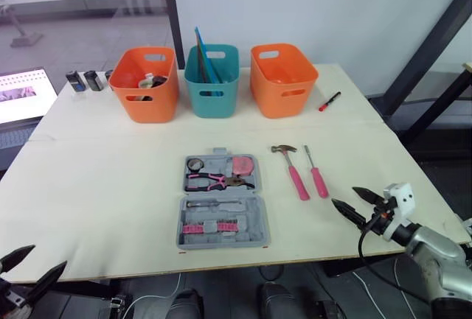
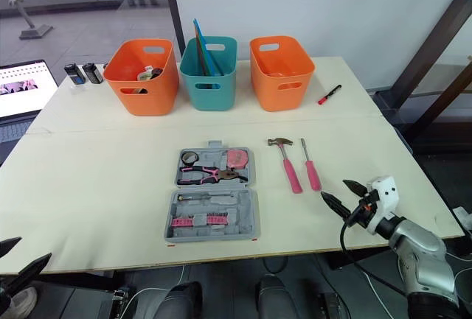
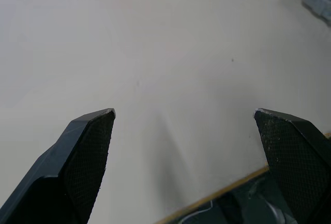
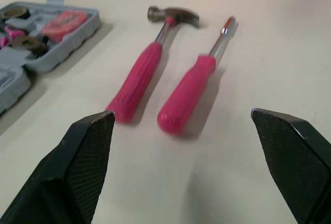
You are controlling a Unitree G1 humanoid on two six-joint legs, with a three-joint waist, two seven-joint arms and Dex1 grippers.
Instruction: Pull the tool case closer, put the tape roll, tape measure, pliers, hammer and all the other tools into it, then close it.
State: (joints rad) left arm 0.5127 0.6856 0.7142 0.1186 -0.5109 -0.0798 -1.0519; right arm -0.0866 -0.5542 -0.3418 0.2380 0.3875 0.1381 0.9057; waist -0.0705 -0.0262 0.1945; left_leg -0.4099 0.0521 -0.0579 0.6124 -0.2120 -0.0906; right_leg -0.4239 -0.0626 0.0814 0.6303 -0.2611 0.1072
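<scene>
Pink-handled hammer [image 1: 293, 168] and screwdriver [image 1: 316, 173] lie close together just right of the open case [image 1: 223, 201]; the right gripper [image 1: 345, 197], jaws spread, could catch both; the left gripper [image 1: 49, 256] is spread too

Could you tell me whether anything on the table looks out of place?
Nothing looks spilled or damaged. The hammer and pink-handled screwdriver lie loose to the right of the open tool case, not in it. A red pen lies alone by the right orange bin.

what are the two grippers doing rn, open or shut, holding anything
Left gripper: open, holding nothing.
Right gripper: open, holding nothing, pointed at the hammer and screwdriver.
</scene>
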